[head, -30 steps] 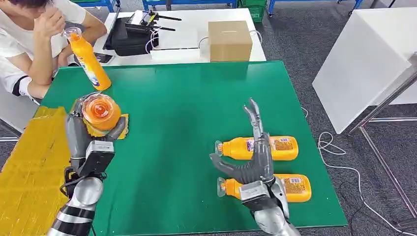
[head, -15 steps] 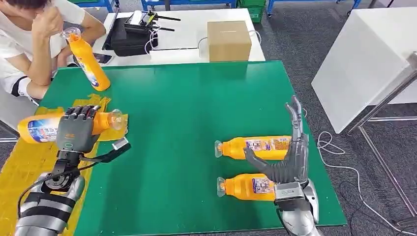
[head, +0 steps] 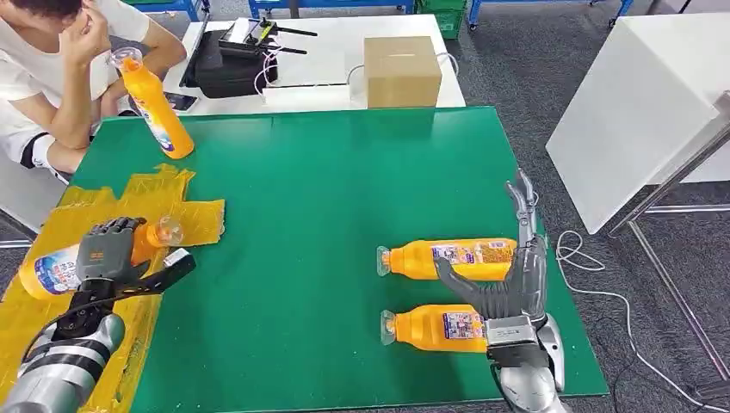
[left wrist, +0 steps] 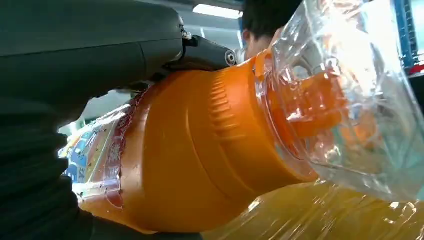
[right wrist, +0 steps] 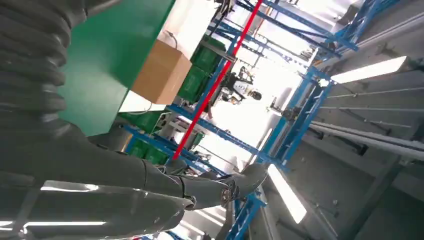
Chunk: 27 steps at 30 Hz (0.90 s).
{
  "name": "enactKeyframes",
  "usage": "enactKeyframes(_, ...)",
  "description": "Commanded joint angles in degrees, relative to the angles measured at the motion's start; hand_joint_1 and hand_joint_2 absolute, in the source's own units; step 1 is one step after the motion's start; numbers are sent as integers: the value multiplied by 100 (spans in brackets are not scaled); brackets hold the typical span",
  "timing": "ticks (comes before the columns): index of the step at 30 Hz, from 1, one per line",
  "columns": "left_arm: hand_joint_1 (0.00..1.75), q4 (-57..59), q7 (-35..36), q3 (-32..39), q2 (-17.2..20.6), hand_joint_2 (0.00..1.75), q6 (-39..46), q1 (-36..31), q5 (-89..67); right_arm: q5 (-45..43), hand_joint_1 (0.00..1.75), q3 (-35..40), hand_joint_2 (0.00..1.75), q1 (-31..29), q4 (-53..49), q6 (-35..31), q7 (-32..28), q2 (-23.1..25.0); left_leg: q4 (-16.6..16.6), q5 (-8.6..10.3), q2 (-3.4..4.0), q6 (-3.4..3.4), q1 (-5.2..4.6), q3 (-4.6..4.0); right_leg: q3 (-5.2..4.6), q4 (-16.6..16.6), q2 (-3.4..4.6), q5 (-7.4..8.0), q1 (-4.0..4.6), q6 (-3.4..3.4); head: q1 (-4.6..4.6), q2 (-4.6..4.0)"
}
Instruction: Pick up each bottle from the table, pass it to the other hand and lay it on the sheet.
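My left hand [head: 110,254] grips an orange bottle [head: 53,270] lying sideways over the yellow sheet [head: 185,211] at the table's left edge; its clear cap [head: 166,231] points right. The left wrist view shows the same orange bottle [left wrist: 200,150] close up under the fingers [left wrist: 100,45]. Two more orange bottles lie on the green table at the right, one farther [head: 448,258] and one nearer [head: 430,327]. My right hand [head: 508,284] stands open just right of them, fingers pointing up, thumb over the farther one.
A person [head: 52,77] sits at the far left corner beside a fourth orange bottle [head: 159,107] upright on the green table [head: 344,172]. A cardboard box [head: 402,70] and black devices [head: 228,60] sit behind it. A white table [head: 637,103] stands to the right.
My left hand turned the bottle onto its side and lowered it leftward onto the yellow sheet. My right hand drew back to the right, beside the two lying bottles.
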Motion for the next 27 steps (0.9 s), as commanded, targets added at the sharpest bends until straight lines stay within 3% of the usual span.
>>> enactKeyframes(1, 175, 606, -95, 289, -202, 175, 96, -166, 74, -51, 0, -198, 175, -79, 303, -13, 19, -101, -6, -2, -4, 0, 1, 10, 12, -7, -4, -1, 1, 5, -2, 0)
enactKeyframes(5, 175, 603, -95, 290, -202, 175, 89, -177, 74, -51, 0, -197, 175, -80, 301, -14, 19, -97, -7, -4, -6, -2, 7, 17, 21, -12, -7, -3, 5, 5, 0, 0)
enactKeyframes(6, 0, 436, -491, 463, -331, 175, 84, -88, 546, -53, 0, -217, 175, -63, 295, -26, 16, -70, -9, -4, -8, -3, 9, 20, 26, -15, -9, -3, 8, 6, 0, 0)
enactKeyframes(9, 0, -81, -1446, 774, -792, 175, -550, 141, 1998, -22, 0, -260, 175, -22, 281, -44, 5, -21, -9, -1, -10, -1, 3, 15, 19, -12, -11, -3, 2, 6, -2, 0)
enactKeyframes(14, 0, -632, -1847, 712, -1092, 175, -1595, 413, 3241, -6, 0, -325, 175, -30, 316, -66, 18, 34, -3, -1, -18, 1, 2, 7, 13, -10, -12, -1, 2, 7, 0, 0)
enactKeyframes(21, 0, -1170, -2151, 689, -1257, 175, -2845, 808, 4719, -25, 0, -530, 175, -43, 359, 6, 10, 16, -8, -6, -12, 0, 3, 17, 23, -15, -10, -4, 0, 7, -2, 0)
enactKeyframes(27, 0, -1210, -2169, 749, -1260, 175, -3212, 920, 5133, -58, 0, -621, 175, -57, 378, 14, 5, 35, -5, -4, -2, 1, 0, 8, 11, -9, 0, 0, -6, 4, -2, 0)
